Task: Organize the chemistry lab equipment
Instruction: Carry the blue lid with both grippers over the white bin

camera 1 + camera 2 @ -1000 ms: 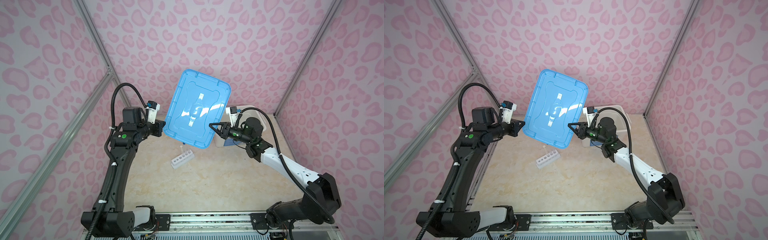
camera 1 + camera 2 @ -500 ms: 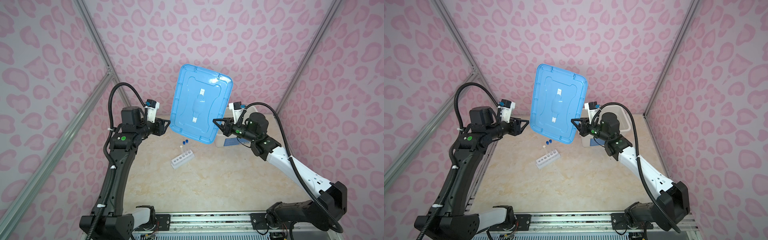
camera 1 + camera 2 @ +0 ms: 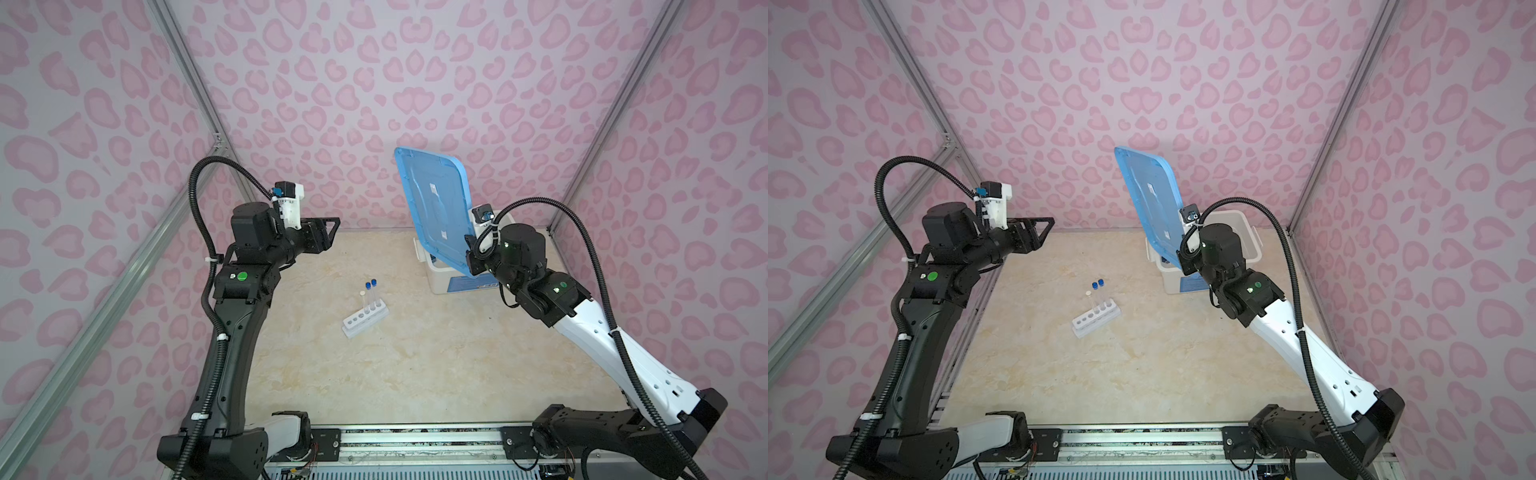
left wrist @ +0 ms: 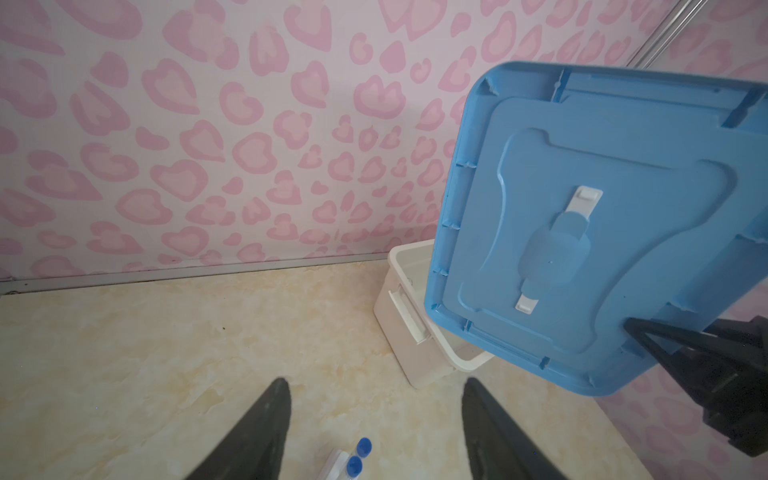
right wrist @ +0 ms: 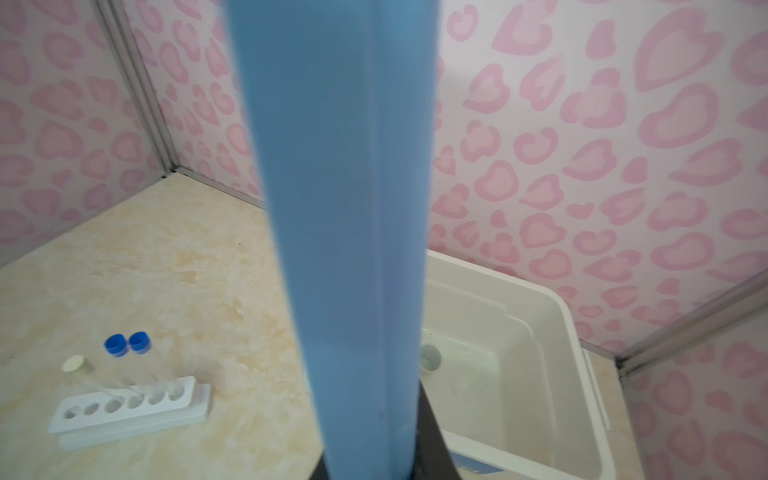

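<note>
R gripper [image 3: 471, 258] pinches flat blue plastic lid [image 3: 432, 208] by its edge, L gripper [image 4: 376, 386] spread, empty; slim clear capped test tubes [image 3: 371, 296] below it prob fragile, slick, so grab mid-barrel.

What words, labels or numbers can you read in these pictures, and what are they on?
None can be read.
The blue label on the white bin: any print is too blurred to read.
The blue lid, rack and test tubes show no text.
</note>
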